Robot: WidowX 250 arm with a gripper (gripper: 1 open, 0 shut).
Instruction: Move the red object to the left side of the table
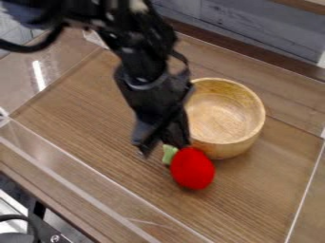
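The red object (193,169), a rounded toy fruit with a green leafy top (170,153), lies on the table (83,109) just in front of the wooden bowl (223,116). My gripper (158,144) points steeply down, and its dark fingers come down right at the upper left of the leafy top. The picture is blurred there; the jaws look shut, and I cannot tell whether they touch the leaf. The arm hides the bowl's left rim.
Low clear acrylic walls (89,186) border the wood-grain table on all sides. The bowl stands right of the middle, and the left half of the table is bare wood.
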